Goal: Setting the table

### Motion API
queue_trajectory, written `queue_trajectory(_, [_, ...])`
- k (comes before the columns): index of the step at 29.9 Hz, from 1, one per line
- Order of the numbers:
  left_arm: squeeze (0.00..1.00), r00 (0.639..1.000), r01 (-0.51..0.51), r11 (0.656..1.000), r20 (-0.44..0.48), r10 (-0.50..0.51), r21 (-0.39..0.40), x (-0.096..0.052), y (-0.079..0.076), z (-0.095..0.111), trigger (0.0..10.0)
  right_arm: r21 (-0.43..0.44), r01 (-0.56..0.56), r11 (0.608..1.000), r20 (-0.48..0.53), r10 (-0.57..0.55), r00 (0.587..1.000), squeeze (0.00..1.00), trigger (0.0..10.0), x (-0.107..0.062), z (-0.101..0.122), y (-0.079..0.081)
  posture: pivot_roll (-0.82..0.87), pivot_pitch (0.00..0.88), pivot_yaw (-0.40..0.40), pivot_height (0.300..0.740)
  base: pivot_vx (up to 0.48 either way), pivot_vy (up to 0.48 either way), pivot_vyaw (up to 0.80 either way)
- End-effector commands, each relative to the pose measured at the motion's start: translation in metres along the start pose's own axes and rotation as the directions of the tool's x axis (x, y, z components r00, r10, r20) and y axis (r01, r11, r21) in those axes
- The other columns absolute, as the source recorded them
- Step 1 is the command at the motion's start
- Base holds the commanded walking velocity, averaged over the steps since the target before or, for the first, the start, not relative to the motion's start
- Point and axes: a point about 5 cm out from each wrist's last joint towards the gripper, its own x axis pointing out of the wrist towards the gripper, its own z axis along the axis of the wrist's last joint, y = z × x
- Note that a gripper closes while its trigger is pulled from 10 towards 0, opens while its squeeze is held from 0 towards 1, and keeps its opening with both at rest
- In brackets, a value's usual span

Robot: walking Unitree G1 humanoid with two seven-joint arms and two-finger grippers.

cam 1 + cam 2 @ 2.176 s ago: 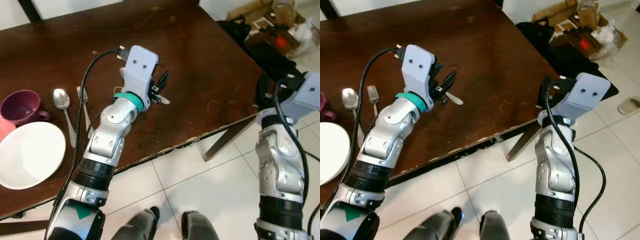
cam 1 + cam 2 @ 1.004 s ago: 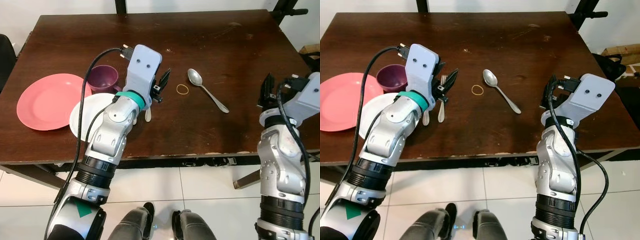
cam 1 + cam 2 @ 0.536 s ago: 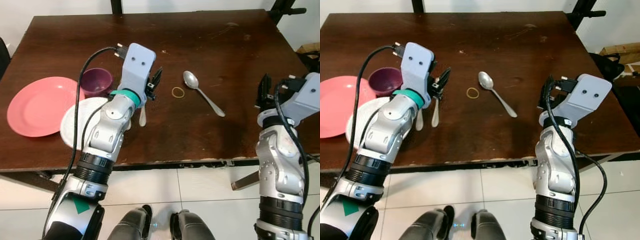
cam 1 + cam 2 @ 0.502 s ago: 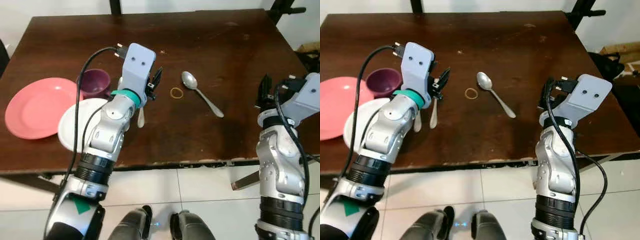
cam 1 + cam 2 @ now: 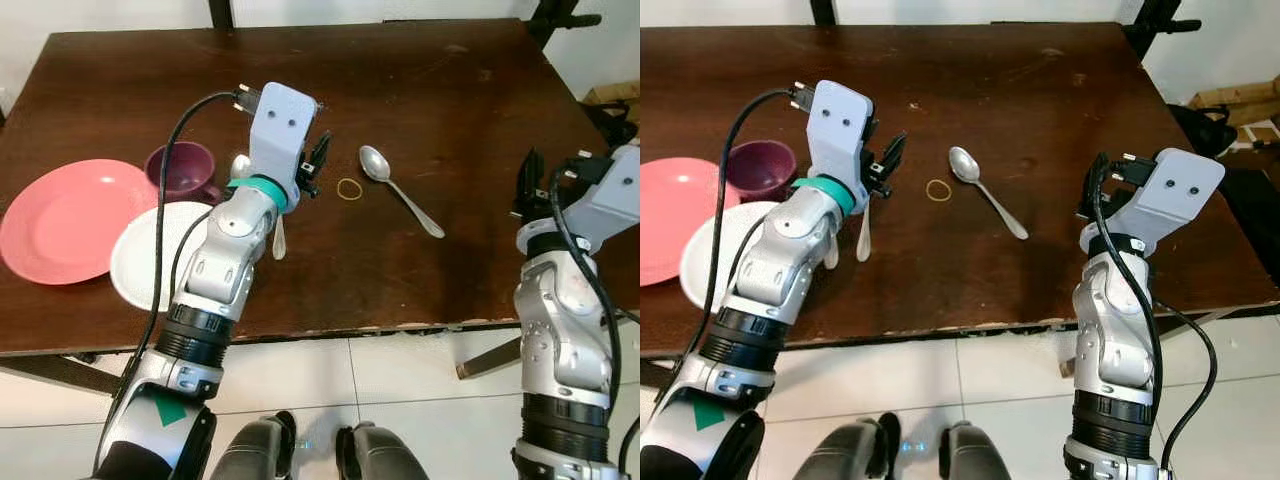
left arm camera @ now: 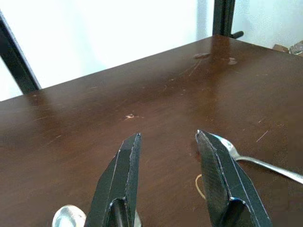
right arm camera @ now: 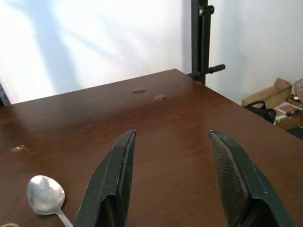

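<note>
A silver spoon [image 5: 399,190] lies loose near the middle of the dark wooden table [image 5: 420,90], with a small rubber band [image 5: 349,187] just to its left. A pink plate [image 5: 55,220], a white plate [image 5: 150,258] and a purple cup [image 5: 182,170] sit at the left. A fork [image 5: 862,238] and a second spoon [image 6: 68,217] lie beside the white plate, partly under my left arm. My left gripper [image 5: 318,160] hovers open and empty over the table, left of the rubber band. My right gripper [image 5: 530,185] is open and empty above the table's right front edge.
The table's front edge [image 5: 380,330] runs just ahead of me, with white tiled floor [image 5: 420,400] below. Cardboard boxes [image 5: 1240,110] and a dark bag sit on the floor to the right. A black metal stand [image 7: 200,38] rises beyond the table's far right corner.
The head view has shifted a little, so the table sits slightly differently in frame. Both arms keep their pose and both grippers stay open and empty.
</note>
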Motion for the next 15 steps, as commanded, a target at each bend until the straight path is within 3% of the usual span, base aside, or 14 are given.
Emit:
queue_trajectory(1, [0.00,1.000,-0.002,1.000,-0.026,0.002,-0.002,-0.0007,-0.0008,-0.0065,10.0,-0.011,0.014,1.000,-0.016,-0.014,1.000,0.00,10.0,-0.0010,-0.0026,-0.0049,-0.04,0.099,0.041,0.740,0.000,-0.424,0.00])
queue_trajectory(8, [0.00,1.000,-0.008,1.000,-0.030,0.007,-0.006,-0.0003,0.0002,-0.0068,10.0,-0.012,0.013,1.000,-0.016,-0.013,1.000,0.00,10.0,-0.0013,-0.0026,-0.0050,-0.04,0.099,0.042,0.740,0.000,-0.438,0.00])
queue_trajectory(15, [0.00,1.000,-0.015,0.999,-0.027,0.014,-0.031,0.0005,0.0017,-0.0048,10.0,-0.013,0.012,1.000,-0.017,-0.012,1.000,0.00,10.0,-0.0017,-0.0026,-0.0044,-0.04,0.099,0.041,0.740,0.000,0.000,0.00])
